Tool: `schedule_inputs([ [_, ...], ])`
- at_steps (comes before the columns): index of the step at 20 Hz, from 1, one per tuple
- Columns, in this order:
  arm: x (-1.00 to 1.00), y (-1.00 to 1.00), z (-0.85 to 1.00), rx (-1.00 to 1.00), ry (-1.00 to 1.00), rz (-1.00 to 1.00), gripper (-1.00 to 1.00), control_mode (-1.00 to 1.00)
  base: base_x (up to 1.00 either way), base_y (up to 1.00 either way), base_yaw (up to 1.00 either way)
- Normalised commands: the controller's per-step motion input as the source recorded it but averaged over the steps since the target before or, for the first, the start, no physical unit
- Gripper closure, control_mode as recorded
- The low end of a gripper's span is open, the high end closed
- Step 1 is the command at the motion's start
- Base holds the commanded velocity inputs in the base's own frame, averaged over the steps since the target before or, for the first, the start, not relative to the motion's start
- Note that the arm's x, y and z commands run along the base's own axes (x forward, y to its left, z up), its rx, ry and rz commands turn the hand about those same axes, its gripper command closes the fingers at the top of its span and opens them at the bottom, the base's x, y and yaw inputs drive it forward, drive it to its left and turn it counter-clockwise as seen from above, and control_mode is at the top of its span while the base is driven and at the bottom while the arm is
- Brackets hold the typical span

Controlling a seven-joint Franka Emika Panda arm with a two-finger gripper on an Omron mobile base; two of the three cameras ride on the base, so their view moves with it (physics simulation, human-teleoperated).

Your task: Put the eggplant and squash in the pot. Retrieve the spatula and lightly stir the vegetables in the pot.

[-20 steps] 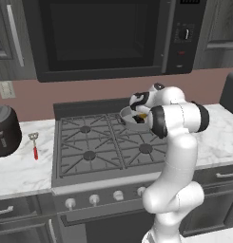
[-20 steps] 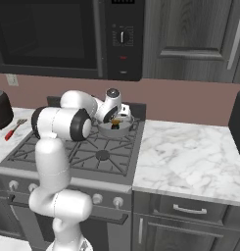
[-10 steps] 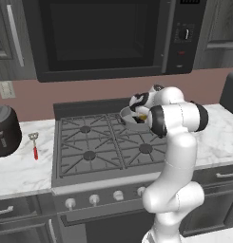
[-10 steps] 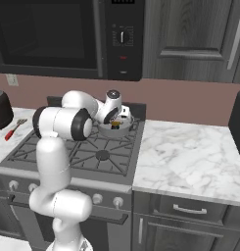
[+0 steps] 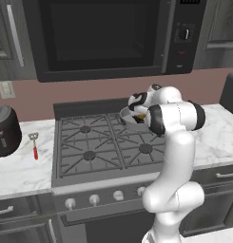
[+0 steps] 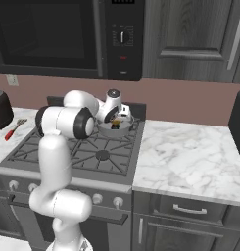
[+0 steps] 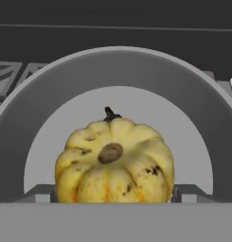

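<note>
Jaws spread wide over the pot on the far right burner of the stove, gripper pointing down into it. Squash up off the grey pot floor, between the two fingertips with one low at either side of it; contact with them cannot be told. A small dark stem-like bit poking up just behind the squash. Spatula lying on the marble table left of the stove, red handle nearer, beside the black appliance.
</note>
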Motion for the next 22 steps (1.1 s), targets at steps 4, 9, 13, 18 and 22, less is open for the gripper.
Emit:
schedule_inputs([
  [4, 0.06, 0.00, 0.00, 0.00, 0.00, 0.00, -1.00, -1.00, 0.00, 0.00, 0.00],
  [9, 0.01, 0.00, 0.00, 0.00, 0.00, 0.00, -1.00, -1.00, 0.00, 0.00, 0.00],
  [13, -0.13, 0.00, 0.10, 0.00, -0.01, 0.00, -1.00, -1.00, 0.00, 0.00, 0.00],
  [18, -0.71, 0.00, 0.37, 0.00, -0.08, 0.00, -1.00, -1.00, 0.00, 0.00, 0.00],
  [22, -0.91, 0.00, 0.32, 0.00, -0.04, 0.00, -1.00, -1.00, 0.00, 0.00, 0.00],
])
